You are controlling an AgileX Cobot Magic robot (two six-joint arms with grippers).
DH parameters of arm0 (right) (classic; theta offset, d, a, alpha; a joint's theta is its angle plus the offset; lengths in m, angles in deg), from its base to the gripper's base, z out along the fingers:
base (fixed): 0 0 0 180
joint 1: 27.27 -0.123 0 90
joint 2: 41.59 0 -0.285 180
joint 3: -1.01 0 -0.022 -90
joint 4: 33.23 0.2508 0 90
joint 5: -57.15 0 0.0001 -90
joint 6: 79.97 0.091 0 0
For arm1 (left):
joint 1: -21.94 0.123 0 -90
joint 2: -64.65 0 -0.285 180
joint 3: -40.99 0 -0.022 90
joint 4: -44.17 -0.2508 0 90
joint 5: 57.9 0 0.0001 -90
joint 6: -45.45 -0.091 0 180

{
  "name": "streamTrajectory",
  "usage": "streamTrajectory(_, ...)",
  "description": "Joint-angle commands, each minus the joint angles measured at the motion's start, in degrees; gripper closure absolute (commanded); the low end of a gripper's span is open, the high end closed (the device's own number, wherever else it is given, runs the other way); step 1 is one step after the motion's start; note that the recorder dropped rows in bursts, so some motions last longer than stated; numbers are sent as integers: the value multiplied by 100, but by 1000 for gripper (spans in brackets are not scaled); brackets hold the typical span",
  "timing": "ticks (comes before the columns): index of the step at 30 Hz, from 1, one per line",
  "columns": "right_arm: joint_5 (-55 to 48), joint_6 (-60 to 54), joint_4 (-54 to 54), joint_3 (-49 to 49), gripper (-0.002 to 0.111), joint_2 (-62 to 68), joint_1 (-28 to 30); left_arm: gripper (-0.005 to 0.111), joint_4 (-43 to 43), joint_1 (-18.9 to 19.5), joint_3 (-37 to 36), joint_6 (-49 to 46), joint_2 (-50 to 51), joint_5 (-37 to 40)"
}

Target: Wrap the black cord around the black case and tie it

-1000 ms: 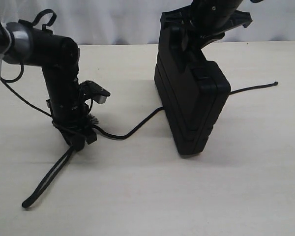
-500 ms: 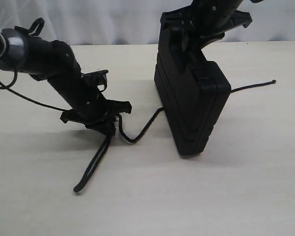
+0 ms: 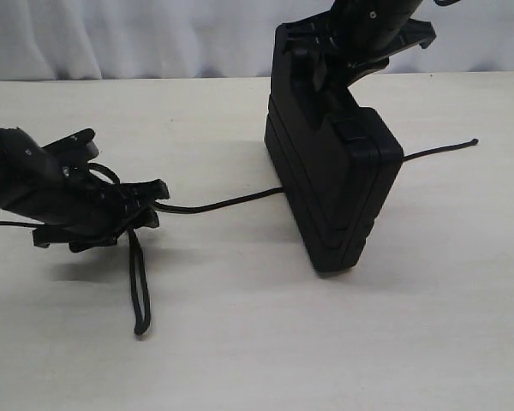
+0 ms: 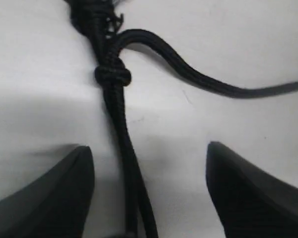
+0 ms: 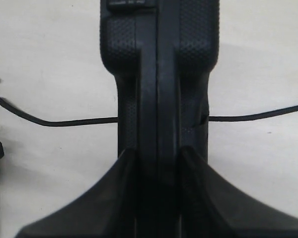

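Upright black case [image 3: 334, 171] pinched by right pincer [image 5: 158, 153], left pincer [image 4: 148, 147] spread astride knotted black cord [image 4: 113, 99]

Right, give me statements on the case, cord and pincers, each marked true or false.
1. The black case stands on edge on the table. True.
2. The right pincer grips the case's upper end. True.
3. The black cord is wound several times around the case. False: a single strand shows at each side of it.
4. The left pincer is clamped shut. False: its jaws stand apart, with the knotted cord running between them.
5. One end of the cord lies loose on the table. True.
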Motion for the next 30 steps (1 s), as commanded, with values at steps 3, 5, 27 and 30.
streamTrajectory(3, -160, -55, 110, 0, 104, -39, -13, 45, -4130, 15, 1304, -1876, -288, 1935)
streamTrajectory(5, -182, -95, 112, 0, 104, -39, -13, 45, -5254, 15, 1496, -2628, -328, 2132)
streamTrajectory(27, -169, -133, 89, 0, 104, -39, -13, 47, -5698, 15, 1496, -9629, 1010, 1151)
streamTrajectory(30, -170, -147, 89, 0, 104, -39, -13, 63, -5729, 15, 1496, -9629, 1092, 1251)
